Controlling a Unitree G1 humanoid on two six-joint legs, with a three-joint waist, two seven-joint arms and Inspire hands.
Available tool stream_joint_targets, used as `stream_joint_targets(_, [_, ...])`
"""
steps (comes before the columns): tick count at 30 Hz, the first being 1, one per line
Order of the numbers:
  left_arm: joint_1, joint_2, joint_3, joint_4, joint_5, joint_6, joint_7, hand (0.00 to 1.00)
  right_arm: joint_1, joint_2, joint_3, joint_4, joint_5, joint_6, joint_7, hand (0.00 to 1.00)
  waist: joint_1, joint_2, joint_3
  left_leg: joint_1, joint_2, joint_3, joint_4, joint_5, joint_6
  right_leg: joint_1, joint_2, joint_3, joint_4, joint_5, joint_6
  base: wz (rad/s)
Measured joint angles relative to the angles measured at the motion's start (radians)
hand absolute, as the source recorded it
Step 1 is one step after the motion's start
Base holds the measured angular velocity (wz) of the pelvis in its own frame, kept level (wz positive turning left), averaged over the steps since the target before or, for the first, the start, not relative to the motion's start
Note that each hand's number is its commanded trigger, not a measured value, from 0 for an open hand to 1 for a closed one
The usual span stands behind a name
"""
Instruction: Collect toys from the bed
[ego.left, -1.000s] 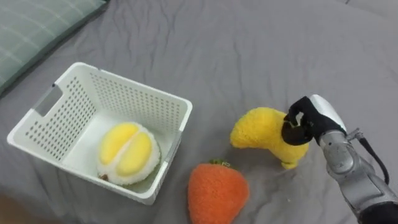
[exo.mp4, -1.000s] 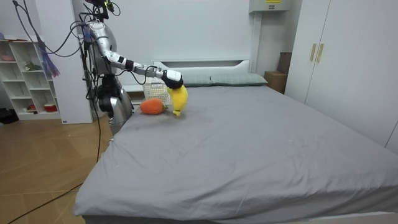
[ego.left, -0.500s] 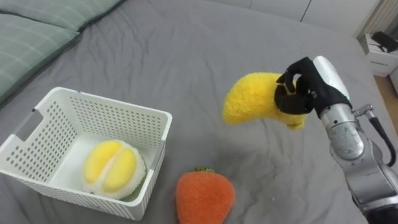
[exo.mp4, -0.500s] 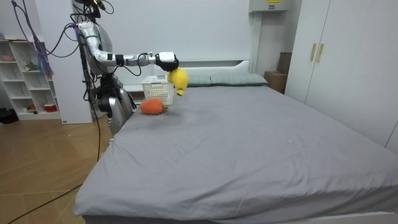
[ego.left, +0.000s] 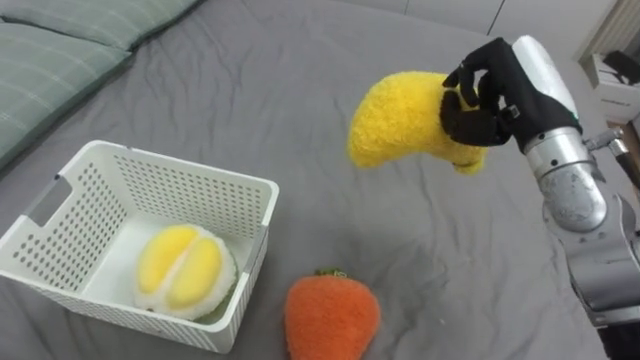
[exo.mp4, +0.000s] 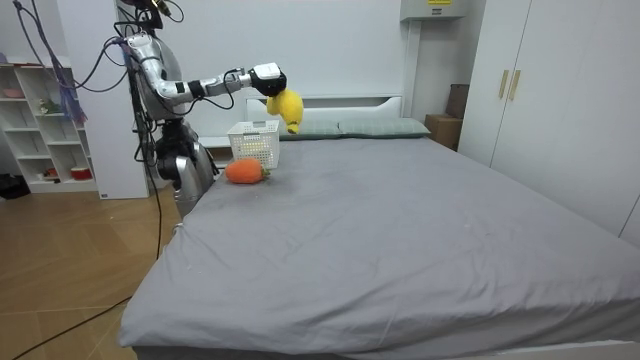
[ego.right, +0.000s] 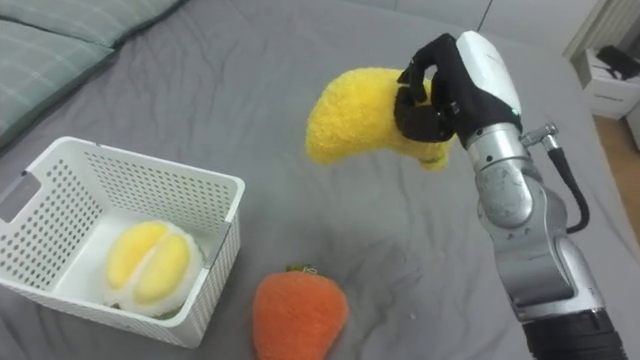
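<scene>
My right hand (ego.left: 492, 94) (ego.right: 440, 92) is shut on a yellow plush banana (ego.left: 402, 118) (ego.right: 360, 114) (exo.mp4: 287, 108), held in the air above the grey bed to the right of the basket. The white perforated basket (ego.left: 232, 270) (ego.right: 202, 270) (exo.mp4: 253, 146) sits at the left with a yellow-and-white plush durian (ego.left: 184, 272) (ego.right: 148, 265) inside. An orange plush carrot-like toy (ego.left: 332, 317) (ego.right: 298, 317) (exo.mp4: 243, 172) lies on the bed just right of the basket's near corner, below the raised banana.
A green checked pillow (ego.left: 45, 50) lies at the far left beyond the basket. In the room view the robot stands at the bed's head-side corner, with white shelves (exo.mp4: 45, 125) behind it and a wardrobe (exo.mp4: 560, 90) on the room view's right.
My right hand has lifted the banana off the bed and carried it higher and slightly toward the basket. The head camera shifted between the earliest frame and now.
</scene>
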Motion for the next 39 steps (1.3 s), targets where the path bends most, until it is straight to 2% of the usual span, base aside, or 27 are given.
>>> stream_joint_targets(2, [-0.002, -0.006, 0.000, 0.000, 0.014, 0.000, 0.000, 0.00, 0.000, 0.000, 0.000, -0.014, -0.012, 0.002, 0.014, 1.00, 0.008, -0.004, 0.0003, -0.001, -0.001, -0.005, 0.001, 0.000, 0.000, 0.002, 0.000, -0.008, 0.000, -0.001, 0.001, 0.08])
stream_joint_targets(4, [-0.005, -0.008, -0.001, 0.001, 0.038, 0.001, 0.000, 0.00, 0.000, 0.000, 0.008, -0.050, -0.012, 0.023, 0.032, 1.00, 0.032, -0.006, 0.0006, -0.001, -0.001, -0.011, 0.002, 0.000, -0.001, 0.004, -0.002, -0.019, 0.000, -0.001, 0.001, 0.06])
stream_joint_targets(8, [-0.009, -0.008, -0.002, 0.000, 0.056, 0.001, 0.000, 0.00, -0.003, 0.003, 0.019, -0.094, -0.012, 0.023, 0.053, 1.00, 0.052, -0.009, 0.0014, 0.000, -0.010, -0.045, 0.006, 0.001, -0.001, 0.020, -0.008, -0.045, -0.004, -0.005, 0.007, 0.25])
stream_joint_targets(11, [-0.010, -0.009, -0.002, 0.001, 0.069, 0.007, 0.000, 0.00, -0.035, 0.021, 0.051, -0.094, -0.016, 0.027, 0.054, 1.00, 0.057, -0.016, 0.0052, -0.002, -0.017, -0.067, 0.013, 0.001, -0.001, 0.037, -0.008, -0.055, -0.018, -0.006, 0.007, 0.20])
stream_joint_targets(12, [-0.010, -0.009, -0.003, 0.001, 0.080, 0.012, 0.000, 0.00, -0.045, 0.027, 0.067, -0.094, -0.018, 0.036, 0.055, 1.00, 0.076, -0.020, 0.0046, -0.004, -0.018, -0.072, 0.014, 0.001, -0.001, 0.037, -0.008, -0.059, -0.019, -0.006, 0.007, 0.11])
stream_joint_targets(15, [-0.002, -0.017, -0.007, -0.019, 0.080, 0.040, 0.000, 0.00, -0.079, 0.057, 0.128, -0.095, -0.068, 0.067, 0.076, 1.00, 0.084, -0.028, 0.0030, -0.013, -0.024, -0.091, 0.026, 0.001, -0.001, 0.040, -0.010, -0.076, -0.020, -0.006, 0.008, 0.19])
stream_joint_targets(18, [-0.007, -0.025, -0.018, -0.024, 0.080, 0.044, 0.000, 0.00, -0.104, 0.102, 0.167, -0.094, -0.132, 0.080, 0.108, 1.00, 0.102, -0.018, 0.0101, -0.025, -0.033, -0.118, 0.039, 0.002, 0.001, 0.044, -0.015, -0.100, -0.020, -0.007, 0.008, 0.27])
stream_joint_targets(20, [-0.012, -0.026, -0.019, -0.036, 0.087, 0.050, 0.000, 0.00, -0.108, 0.134, 0.168, -0.094, -0.156, 0.087, 0.122, 1.00, 0.118, -0.019, 0.0095, -0.031, -0.037, -0.133, 0.043, 0.002, 0.001, 0.045, -0.016, -0.105, -0.020, -0.007, 0.009, 0.29])
stream_joint_targets(23, [-0.024, -0.035, -0.020, -0.041, 0.115, 0.068, -0.001, 0.00, -0.121, 0.161, 0.169, -0.094, -0.164, 0.108, 0.148, 1.00, 0.139, -0.011, 0.0143, -0.047, -0.049, -0.167, 0.064, 0.002, 0.002, 0.051, -0.020, -0.127, -0.019, -0.010, 0.014, 0.35])
stream_joint_targets(25, [-0.023, -0.043, -0.020, -0.044, 0.124, 0.088, -0.003, 0.00, -0.127, 0.180, 0.170, -0.094, -0.165, 0.128, 0.169, 1.00, 0.167, -0.010, 0.0112, -0.055, -0.055, -0.180, 0.071, 0.005, 0.002, 0.052, -0.022, -0.133, -0.018, -0.010, 0.014, 0.23])
stream_joint_targets(29, [-0.027, -0.044, -0.017, -0.046, 0.169, 0.105, -0.012, 0.00, -0.127, 0.182, 0.197, -0.094, -0.166, 0.158, 0.202, 1.00, 0.200, -0.022, 0.0016, -0.068, -0.073, -0.219, 0.070, 0.018, 0.002, 0.047, -0.025, -0.133, -0.019, -0.023, 0.016, 0.31])
stream_joint_targets(31, [-0.027, -0.046, -0.010, -0.045, 0.187, 0.109, -0.021, 0.00, -0.127, 0.185, 0.216, -0.084, -0.166, 0.166, 0.208, 1.00, 0.228, -0.023, 0.0007, -0.066, -0.079, -0.232, 0.071, 0.023, 0.003, 0.052, -0.027, -0.140, -0.020, -0.023, 0.016, 0.19])
stream_joint_targets(33, [-0.028, -0.052, -0.003, -0.045, 0.189, 0.109, -0.022, 0.00, -0.127, 0.185, 0.220, -0.080, -0.166, 0.173, 0.208, 1.00, 0.240, -0.023, 0.0007, -0.069, -0.087, -0.253, 0.071, 0.030, 0.004, 0.055, -0.030, -0.149, -0.021, -0.023, 0.016, 0.32])
stream_joint_targets(38, [-0.030, -0.063, 0.001, -0.049, 0.186, 0.117, -0.022, 0.00, -0.134, 0.217, 0.220, -0.012, -0.163, 0.173, 0.191, 1.00, 0.269, -0.027, 0.0065, -0.070, -0.104, -0.287, 0.067, 0.043, 0.001, 0.055, -0.039, -0.159, -0.017, -0.033, 0.023, 0.26])
stream_joint_targets(39, [-0.030, -0.062, 0.002, -0.055, 0.186, 0.119, -0.021, 0.00, -0.141, 0.227, 0.225, 0.013, -0.163, 0.174, 0.182, 0.69, 0.276, -0.036, 0.0109, -0.071, -0.105, -0.293, 0.067, 0.045, 0.000, 0.057, -0.039, -0.164, -0.017, -0.035, 0.024, 0.14])
